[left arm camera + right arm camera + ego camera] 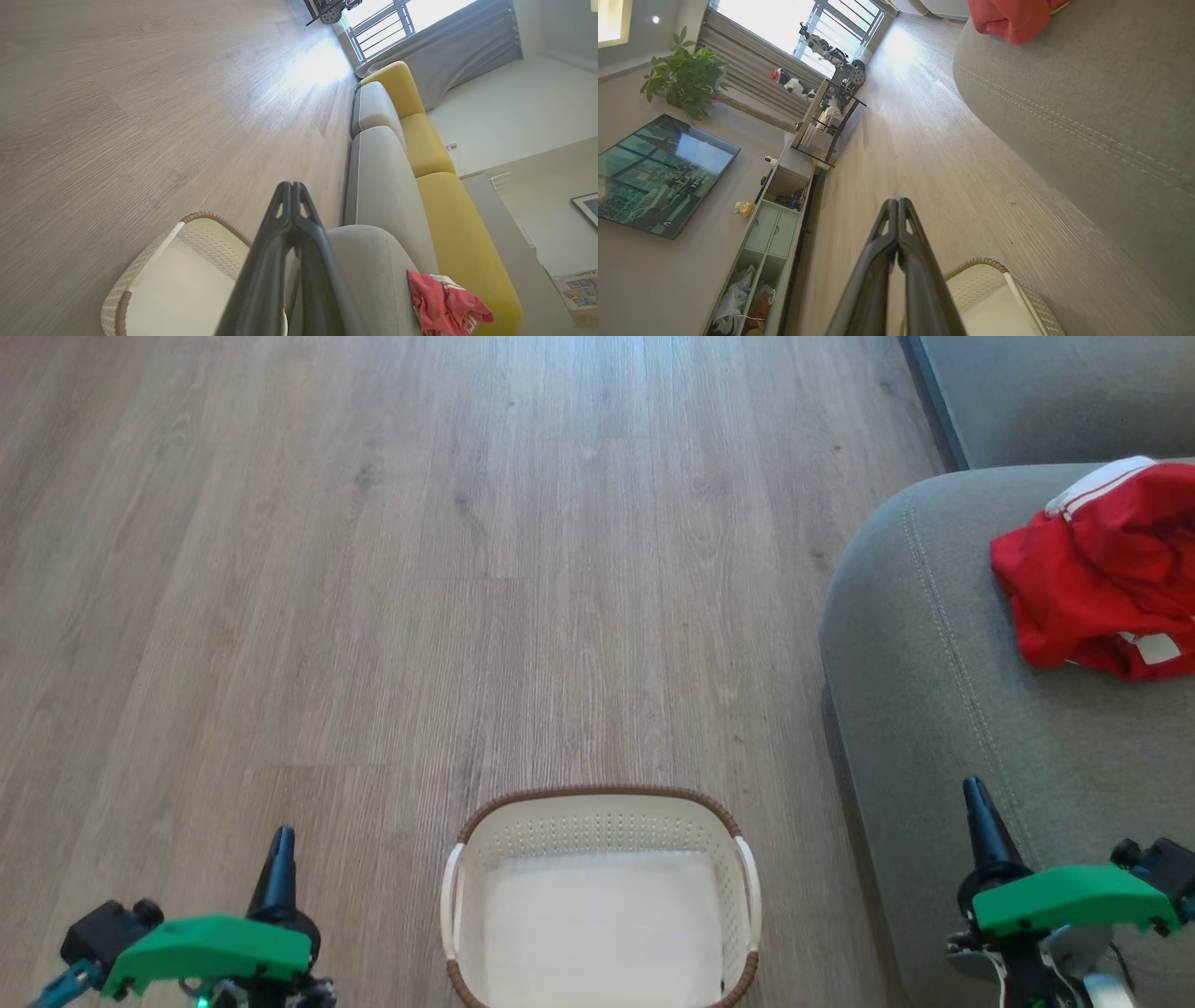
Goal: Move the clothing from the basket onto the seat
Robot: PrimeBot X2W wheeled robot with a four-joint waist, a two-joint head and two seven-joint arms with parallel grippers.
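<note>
Head view: clothing (1102, 569) on seat (934, 709); basket (602, 821) apart.

Bare wood floor (373, 569) lies open ahead and left of the basket (602, 823) — wide room to pass. On the right the seat (934, 691) bulges just beside the basket's rim, leaving a narrow floor gap; its cushion top is open up to the clothing (1102, 569).
</note>
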